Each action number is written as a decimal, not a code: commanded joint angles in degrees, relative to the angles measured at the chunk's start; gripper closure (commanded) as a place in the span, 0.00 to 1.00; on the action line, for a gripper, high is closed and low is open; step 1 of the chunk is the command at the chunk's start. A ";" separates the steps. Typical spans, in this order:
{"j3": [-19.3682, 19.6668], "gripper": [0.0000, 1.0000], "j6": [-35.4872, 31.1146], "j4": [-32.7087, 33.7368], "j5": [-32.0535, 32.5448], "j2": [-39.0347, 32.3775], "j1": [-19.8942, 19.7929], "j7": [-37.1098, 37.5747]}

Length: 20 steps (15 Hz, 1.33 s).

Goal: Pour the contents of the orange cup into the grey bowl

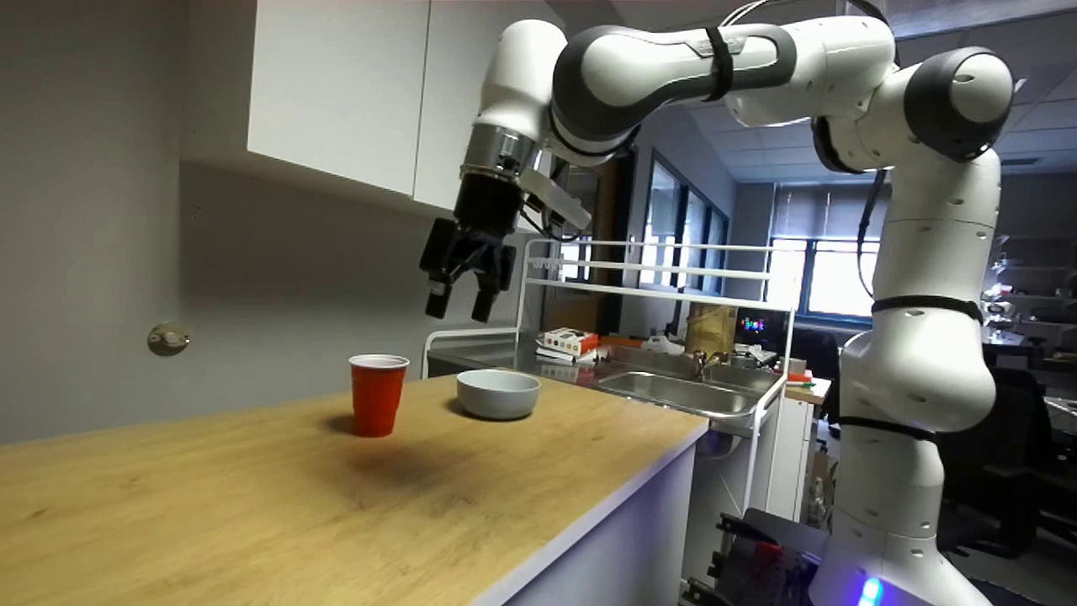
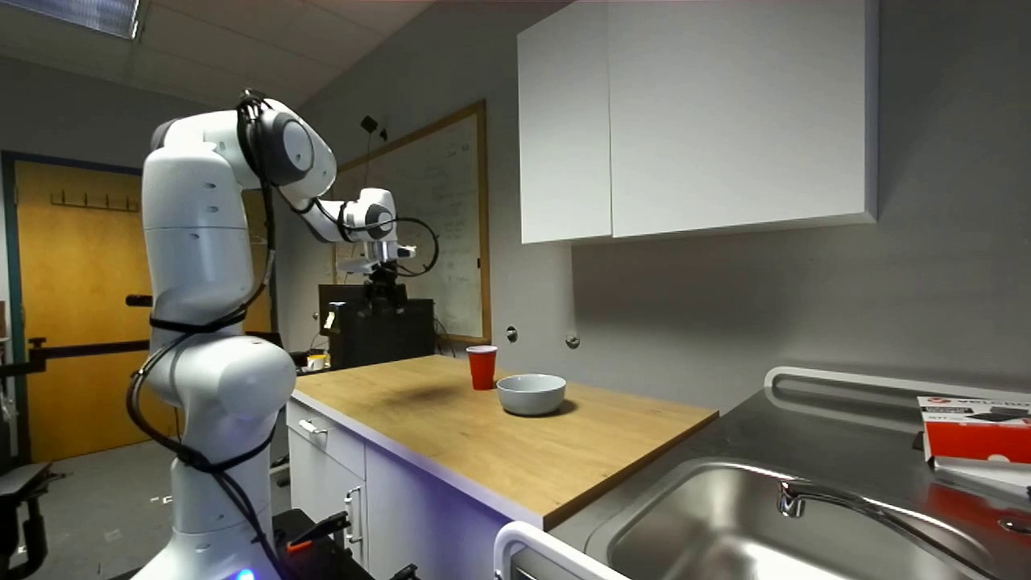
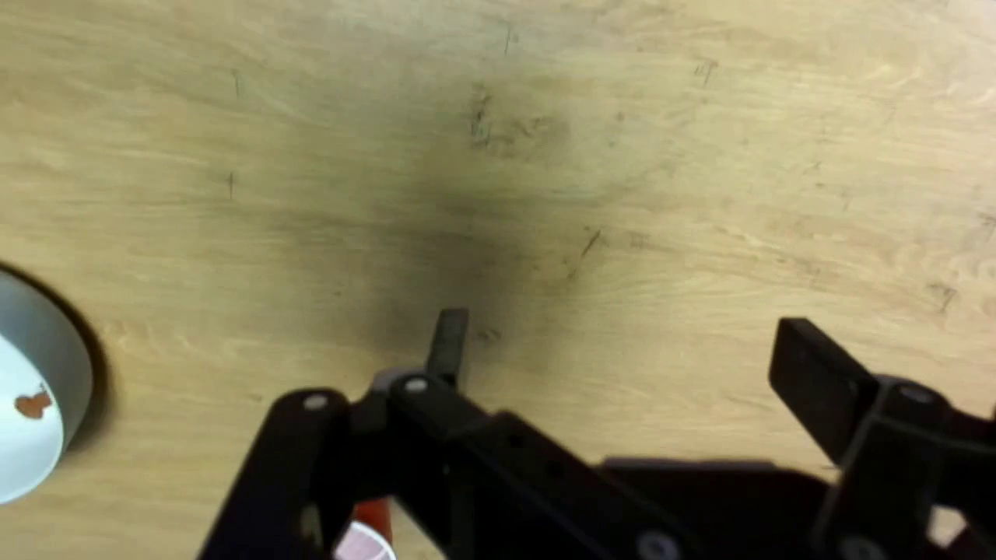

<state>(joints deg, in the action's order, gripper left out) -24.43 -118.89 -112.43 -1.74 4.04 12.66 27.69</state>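
Observation:
The orange cup stands upright on the wooden counter in both exterior views (image 1: 376, 400) (image 2: 482, 370). In the wrist view only part of it (image 3: 373, 515) shows, mostly hidden behind the gripper. Its contents cannot be made out. The grey bowl sits beside the cup in both exterior views (image 1: 498, 397) (image 2: 532, 396). In the wrist view the bowl (image 3: 58, 334) is cut off at the left edge, with a small brown piece (image 3: 33, 404) inside. My gripper is open and empty, high above the counter (image 1: 460, 305) (image 2: 385, 300); its fingers are wide apart in the wrist view (image 3: 622, 320).
The wooden counter (image 1: 252, 505) carries cup and bowl. A wall cabinet (image 1: 336, 93) hangs above its back. A white rack frame (image 1: 656, 293) and a metal sink (image 1: 673, 389) adjoin the counter. A red and white box (image 2: 975, 427) lies past the sink.

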 commanded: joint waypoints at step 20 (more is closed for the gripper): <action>15.66 0.00 21.68 65.18 12.78 -47.63 7.83 -2.35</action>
<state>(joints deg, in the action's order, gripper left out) -8.45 -102.09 -58.57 13.46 -36.11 21.59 27.84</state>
